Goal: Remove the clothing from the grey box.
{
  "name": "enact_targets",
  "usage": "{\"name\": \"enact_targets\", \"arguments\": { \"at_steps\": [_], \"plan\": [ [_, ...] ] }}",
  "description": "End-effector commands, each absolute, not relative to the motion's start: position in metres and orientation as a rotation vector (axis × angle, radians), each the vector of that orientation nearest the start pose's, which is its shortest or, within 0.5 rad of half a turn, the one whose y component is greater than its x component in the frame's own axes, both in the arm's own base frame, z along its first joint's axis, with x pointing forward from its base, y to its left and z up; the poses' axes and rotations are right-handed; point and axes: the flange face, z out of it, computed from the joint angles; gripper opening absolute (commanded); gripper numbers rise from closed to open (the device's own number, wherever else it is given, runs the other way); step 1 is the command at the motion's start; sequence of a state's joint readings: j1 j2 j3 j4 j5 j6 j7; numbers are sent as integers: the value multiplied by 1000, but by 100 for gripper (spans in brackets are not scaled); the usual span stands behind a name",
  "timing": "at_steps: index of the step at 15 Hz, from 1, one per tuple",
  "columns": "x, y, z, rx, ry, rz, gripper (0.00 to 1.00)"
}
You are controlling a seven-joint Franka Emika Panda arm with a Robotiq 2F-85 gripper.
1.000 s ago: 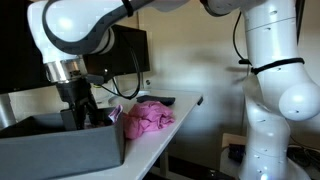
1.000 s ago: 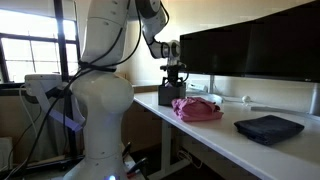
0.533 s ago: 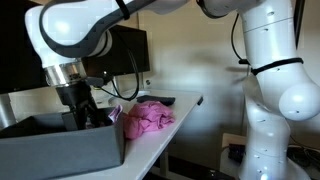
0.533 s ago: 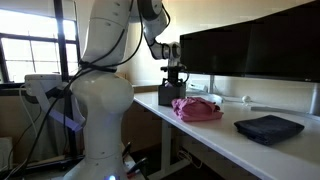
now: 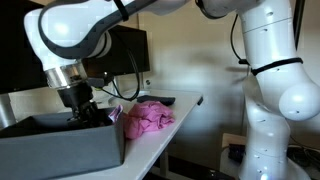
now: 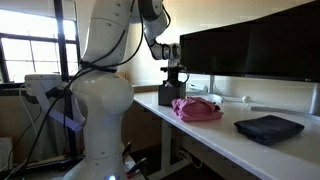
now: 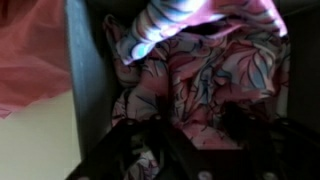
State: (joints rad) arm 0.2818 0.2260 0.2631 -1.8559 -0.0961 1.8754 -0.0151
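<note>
In the wrist view, floral pink-and-blue clothing (image 7: pixel 225 65) lies bunched inside the grey box (image 7: pixel 85 60). My gripper (image 7: pixel 185 135) is down in the box, its dark fingers (image 7: pixel 130 150) pressed in on either side of a fold of that fabric. In both exterior views the gripper (image 5: pixel 90 114) (image 6: pixel 176 86) reaches down into the grey box (image 5: pixel 60 150) (image 6: pixel 166 98) at the end of the table. The box wall hides the fingertips and most of the clothing there.
A crumpled pink cloth (image 5: pixel 147 118) (image 6: pixel 197 108) lies on the white table just beside the box, seen also in the wrist view (image 7: pixel 30 50). A dark folded cloth (image 6: pixel 268 128) lies further along. Black monitors (image 6: pixel 250 50) stand behind the table.
The fingers have drawn in on the floral fabric from fully open. The arm has barely moved.
</note>
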Motion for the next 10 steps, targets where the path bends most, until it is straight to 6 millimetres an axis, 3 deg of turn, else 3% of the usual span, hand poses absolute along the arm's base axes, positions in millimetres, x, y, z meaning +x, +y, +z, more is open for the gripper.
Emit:
{"name": "enact_targets", "arguments": {
  "at_steps": [1, 5, 10],
  "plan": [
    [514, 294, 391, -3073, -979, 325, 26],
    [515, 298, 397, -3065, -972, 322, 2],
    [519, 307, 415, -3063, -980, 279, 4]
  ]
}}
